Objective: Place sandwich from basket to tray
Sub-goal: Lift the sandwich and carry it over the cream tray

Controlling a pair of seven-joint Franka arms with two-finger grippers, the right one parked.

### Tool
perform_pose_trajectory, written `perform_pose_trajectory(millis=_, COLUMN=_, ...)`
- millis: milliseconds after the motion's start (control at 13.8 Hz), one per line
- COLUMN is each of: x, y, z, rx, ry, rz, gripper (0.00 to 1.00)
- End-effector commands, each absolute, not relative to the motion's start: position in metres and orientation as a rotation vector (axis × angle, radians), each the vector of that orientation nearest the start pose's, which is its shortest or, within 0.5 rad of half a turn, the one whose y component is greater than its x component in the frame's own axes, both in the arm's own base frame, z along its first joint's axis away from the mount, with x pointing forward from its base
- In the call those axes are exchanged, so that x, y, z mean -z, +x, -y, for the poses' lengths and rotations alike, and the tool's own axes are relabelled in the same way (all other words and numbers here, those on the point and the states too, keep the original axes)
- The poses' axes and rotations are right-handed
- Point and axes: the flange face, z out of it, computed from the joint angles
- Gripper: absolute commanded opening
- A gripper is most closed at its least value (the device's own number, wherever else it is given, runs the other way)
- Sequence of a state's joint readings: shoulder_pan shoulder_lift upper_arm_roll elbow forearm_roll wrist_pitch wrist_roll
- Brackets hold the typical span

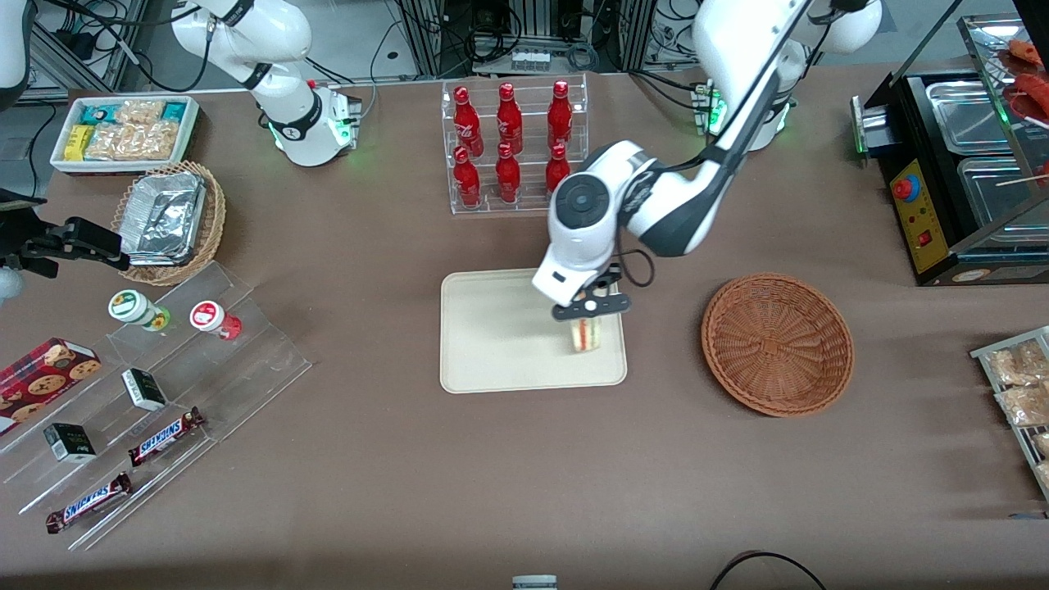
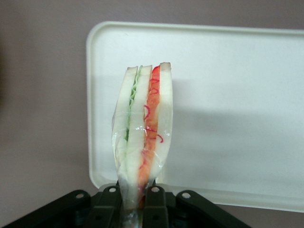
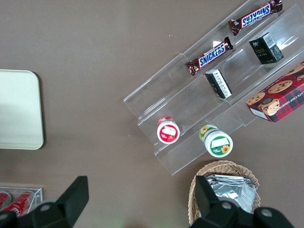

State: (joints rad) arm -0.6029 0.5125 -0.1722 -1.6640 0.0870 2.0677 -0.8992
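Sandwich stands on edge, wrapped in clear film, pinched at its narrow end between our fingers, which are clenched on it; the gripper hangs over the tray. We judge the edge-on grasp keeps the bread and filling layers pressed together while it is carried. It sits over the tray's end nearest the basket, which lies on the bench toward the working arm's end with nothing in it.
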Motion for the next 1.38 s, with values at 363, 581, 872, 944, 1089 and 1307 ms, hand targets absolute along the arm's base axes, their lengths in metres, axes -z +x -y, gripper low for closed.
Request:
perform_pose_trajectory(millis=363, x=-0.269, y=0.481, z=0.521, rx=-0.137, ry=-3.107, rz=0.026, gripper=0.0)
perform_pose_trajectory(millis=581, x=-0.262, y=0.488, z=0.526, rx=-0.13, ry=-3.116, rz=0.021, gripper=0.0)
perform_pose_trajectory(millis=872, x=-0.26, y=0.495, z=0.533, rx=-0.118, ry=-3.129, rz=0.038, gripper=0.0)
perform_pose_trajectory(millis=944, x=-0.258, y=0.497, z=0.533, rx=-0.125, ry=-3.132, rz=0.065, gripper=0.0)
perform_pose_trajectory(millis=1089, x=-0.258, y=0.499, z=0.535, rx=-0.12, ry=-3.137, rz=0.095, gripper=0.0)
perform_pose_trajectory(millis=1307, x=-0.254, y=0.499, z=0.535, rx=-0.127, ry=-3.132, rz=0.1, gripper=0.0)
